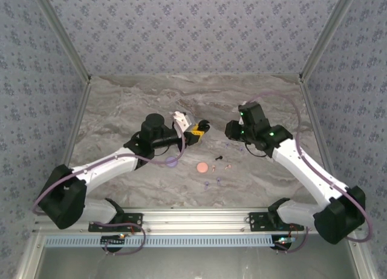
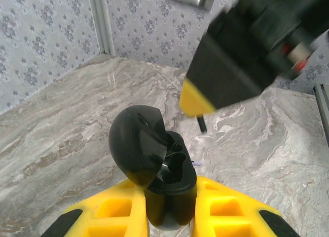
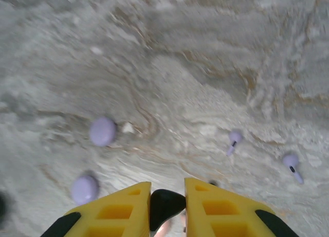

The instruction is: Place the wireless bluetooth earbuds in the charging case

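Observation:
My left gripper [image 2: 169, 181] is shut on the black charging case [image 2: 167, 170], held above the table with its lid tipped open and its sockets empty. From above, that case [image 1: 205, 126] sits at the left gripper [image 1: 198, 130] near the table's middle. My right gripper [image 3: 168, 184] is shut on a black earbud [image 3: 164, 206]. It hovers just right of the case [image 1: 233, 131]. In the left wrist view its yellow fingertip [image 2: 195, 101] hangs above and behind the case. Another black earbud [image 1: 219, 157] lies on the table. Two lilac earbuds [image 3: 234, 140] [image 3: 292, 162] lie below the right gripper.
A pink round case [image 1: 202, 167] and two small pink earbuds [image 1: 228, 166] lie in front of the grippers. Two lilac round pieces [image 3: 103, 131] [image 3: 85, 189] rest on the marble. Patterned walls close in the back and sides; a metal rail [image 1: 199, 217] runs along the near edge.

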Motion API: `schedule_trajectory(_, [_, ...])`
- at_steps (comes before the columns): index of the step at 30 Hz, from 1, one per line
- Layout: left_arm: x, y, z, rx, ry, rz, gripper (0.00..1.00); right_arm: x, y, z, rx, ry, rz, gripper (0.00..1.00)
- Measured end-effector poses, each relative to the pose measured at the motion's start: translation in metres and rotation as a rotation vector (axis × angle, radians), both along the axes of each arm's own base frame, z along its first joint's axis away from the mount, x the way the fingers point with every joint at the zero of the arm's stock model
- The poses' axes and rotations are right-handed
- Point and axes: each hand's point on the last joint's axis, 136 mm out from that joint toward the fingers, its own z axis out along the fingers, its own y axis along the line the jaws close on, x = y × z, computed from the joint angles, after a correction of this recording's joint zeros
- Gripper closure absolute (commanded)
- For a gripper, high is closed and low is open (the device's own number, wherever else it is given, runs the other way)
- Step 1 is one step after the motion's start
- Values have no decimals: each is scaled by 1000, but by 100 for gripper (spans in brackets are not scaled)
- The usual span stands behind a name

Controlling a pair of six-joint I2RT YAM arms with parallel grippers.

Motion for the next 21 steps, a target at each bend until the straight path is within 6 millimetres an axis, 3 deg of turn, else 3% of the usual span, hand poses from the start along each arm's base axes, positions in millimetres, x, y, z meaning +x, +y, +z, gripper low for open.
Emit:
schedule_trajectory(3, [-2, -7, -8, 3, 21, -17, 100, -3, 3, 24, 48, -63, 1, 77])
schedule_trajectory(8, [-7, -15, -14, 0, 43, -40, 100, -4, 15, 46, 85, -134, 18, 77])
schedule_trajectory(21, [-4, -18, -9, -21, 75, -31, 100, -5, 42, 50, 69, -191, 55, 77])
